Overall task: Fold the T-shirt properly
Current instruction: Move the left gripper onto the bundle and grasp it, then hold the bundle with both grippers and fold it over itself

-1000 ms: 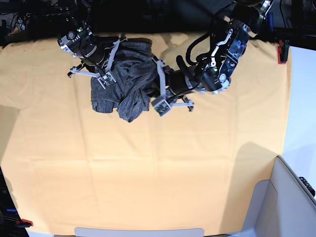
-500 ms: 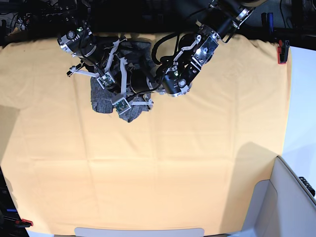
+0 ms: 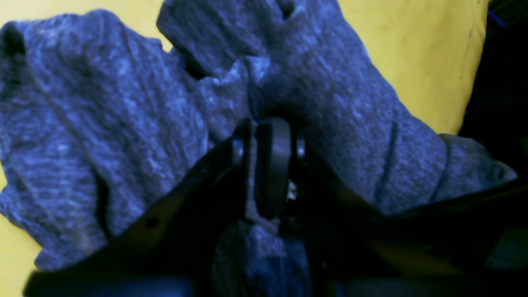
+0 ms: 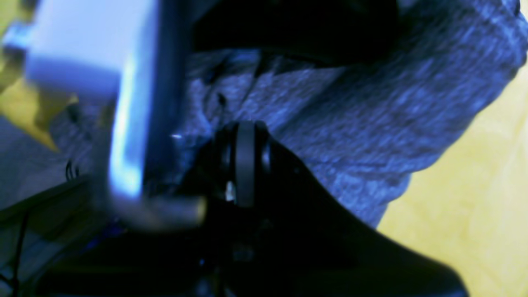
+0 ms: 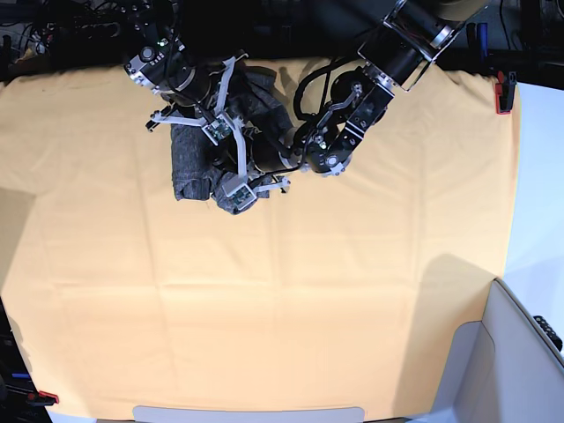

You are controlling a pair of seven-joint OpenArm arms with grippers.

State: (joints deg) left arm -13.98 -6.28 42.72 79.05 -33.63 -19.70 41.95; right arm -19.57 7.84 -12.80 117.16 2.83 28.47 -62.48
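Observation:
The T-shirt is a crumpled dark grey heap at the back of the yellow-orange cloth, left of centre. My left gripper reaches in from the right over the heap's front edge. In the left wrist view it is shut on a bunched fold of the T-shirt. My right gripper sits on top of the heap from the back left. Its fingers are pressed together against the T-shirt, whose creases run to their tips. The two grippers are very close together.
The yellow-orange table cloth stretches wide in front of the heap. A grey bin stands at the front right corner. Red clamps hold the cloth's edges. A blurred white part of the other arm crowds the right wrist view.
My left arm has swung left across the T-shirt, carrying fabric over the heap. The right gripper has shifted right and back. The shirt is bunched more tightly.

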